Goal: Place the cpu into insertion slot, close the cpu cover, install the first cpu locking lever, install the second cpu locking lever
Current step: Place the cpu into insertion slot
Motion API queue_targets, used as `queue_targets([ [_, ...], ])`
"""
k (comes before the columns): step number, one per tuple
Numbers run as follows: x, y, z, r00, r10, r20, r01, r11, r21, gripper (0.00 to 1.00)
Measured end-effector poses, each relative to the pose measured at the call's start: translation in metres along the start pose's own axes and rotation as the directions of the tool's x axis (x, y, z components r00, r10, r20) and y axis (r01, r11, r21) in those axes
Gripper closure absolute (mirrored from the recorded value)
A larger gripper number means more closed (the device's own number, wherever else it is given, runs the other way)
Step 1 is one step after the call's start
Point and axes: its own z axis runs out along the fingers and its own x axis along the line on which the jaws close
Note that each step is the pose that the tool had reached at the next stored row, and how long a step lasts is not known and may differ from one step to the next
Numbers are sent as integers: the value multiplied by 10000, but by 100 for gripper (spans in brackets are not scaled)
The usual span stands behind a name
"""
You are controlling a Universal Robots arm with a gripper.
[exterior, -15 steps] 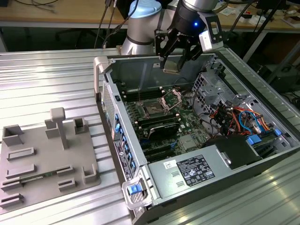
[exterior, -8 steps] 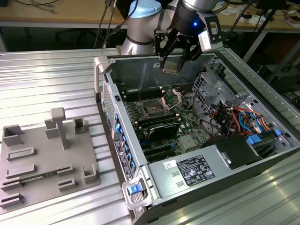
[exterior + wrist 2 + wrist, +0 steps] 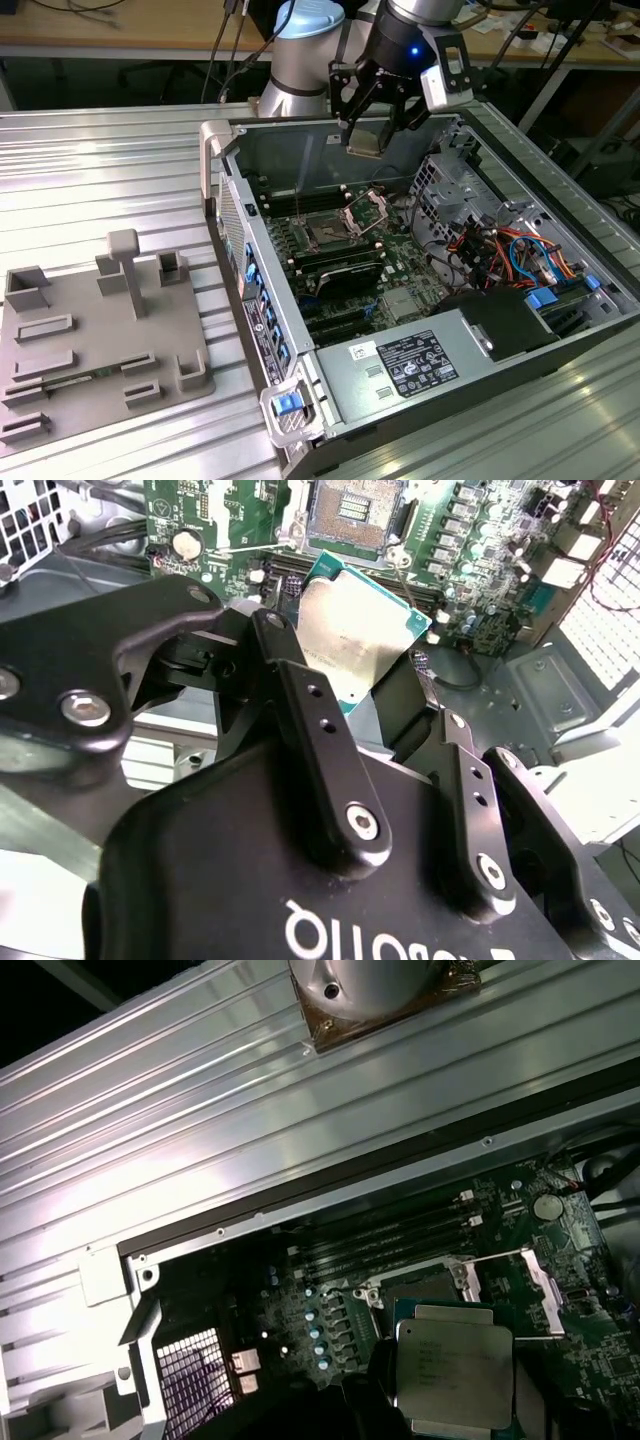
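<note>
Cpu (image 3: 367, 141) hangs in the air above the open case (image 3: 300, 330), clamped in the gripper (image 3: 378, 128). In the second wrist view two black fingers (image 3: 312, 730) pinch the cpu (image 3: 360, 630) by opposite edges, and its dull metal top is turned up toward the wrist cameras. So the gripper (image 3: 355, 670) is closed firmly on the chip.

Down on the green board (image 3: 398, 258) the slot (image 3: 327, 232) lies bare — a dark square with a silvery rim. The cover (image 3: 364, 208) stands tipped up, on the exterior view's right of the slot. The cpu is well above both and touches neither.

In the first wrist view the cpu (image 3: 455, 1370) sits just beside the slot (image 3: 420, 1285), its near edge overlapping the socket's rim. In the second wrist view the slot (image 3: 355, 510) shows just past the chip's far edge.

The arm (image 3: 300, 50) reaches in over the far wall of the case. On the exterior view's left, well apart from the case, a grey tray (image 3: 100, 340) with raised blocks rests on the ribbed metal table (image 3: 100, 170).
</note>
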Motion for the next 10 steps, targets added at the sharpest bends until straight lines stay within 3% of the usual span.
queue_targets([
  [10, 3, -1, 2, 9981, 619, 55, -619, 9981, -12, 45],
])
